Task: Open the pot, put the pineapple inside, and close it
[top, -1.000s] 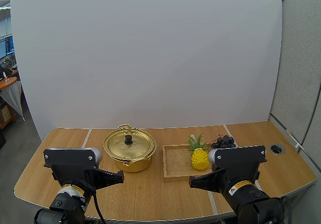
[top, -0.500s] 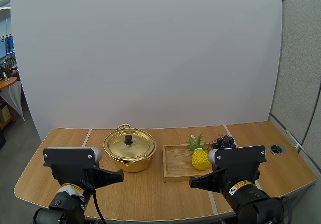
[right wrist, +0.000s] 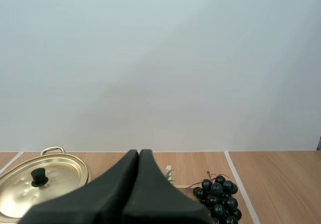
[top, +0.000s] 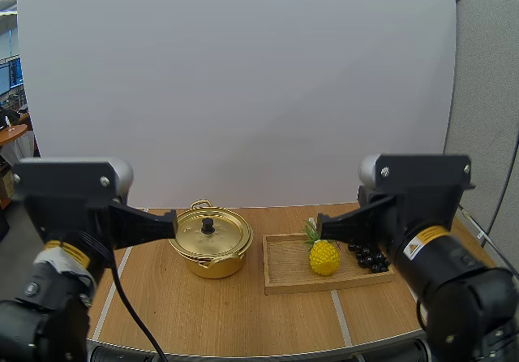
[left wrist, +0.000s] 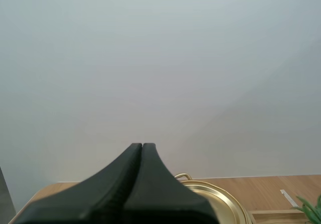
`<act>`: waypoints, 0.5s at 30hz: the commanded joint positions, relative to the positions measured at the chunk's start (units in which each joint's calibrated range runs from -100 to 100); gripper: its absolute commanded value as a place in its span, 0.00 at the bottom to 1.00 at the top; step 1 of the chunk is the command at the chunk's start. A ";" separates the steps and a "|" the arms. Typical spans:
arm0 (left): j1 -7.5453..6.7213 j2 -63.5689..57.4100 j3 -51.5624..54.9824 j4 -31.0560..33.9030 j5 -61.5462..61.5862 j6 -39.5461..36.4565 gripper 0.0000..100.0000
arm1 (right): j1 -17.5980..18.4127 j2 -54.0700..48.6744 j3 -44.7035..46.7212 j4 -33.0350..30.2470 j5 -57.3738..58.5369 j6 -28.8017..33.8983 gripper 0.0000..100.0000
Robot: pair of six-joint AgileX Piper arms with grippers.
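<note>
A gold pot [top: 210, 240] with its lid [top: 209, 231] on and a black knob [top: 208, 225] stands on the table, left of centre. A yellow pineapple [top: 323, 254] with green leaves stands upright on a wooden tray [top: 285, 266]. My left gripper [top: 172, 223] is raised, shut, its tip just left of the pot. My right gripper [top: 320, 227] is raised too, shut, its tip above the pineapple's leaves. In the left wrist view the shut fingers [left wrist: 142, 148] form one wedge over the pot's rim [left wrist: 220, 199]. In the right wrist view the shut fingers [right wrist: 139, 154] sit between the lid [right wrist: 37, 182] and the grapes [right wrist: 219, 195].
A bunch of dark grapes [top: 371, 257] lies at the tray's right end, partly behind my right arm. Bare wooden table [top: 235, 313] stretches in front of the pot and tray. A white backdrop stands behind the table.
Both arms have risen from low near the front edge to well above the table, tips now level with the pot and pineapple. Pot, tray and pineapple have not moved.
</note>
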 commanded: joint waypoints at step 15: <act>0.13 6.28 -6.74 -0.72 12.37 0.51 0.00 | -0.28 0.78 -9.04 -0.33 17.24 0.26 0.00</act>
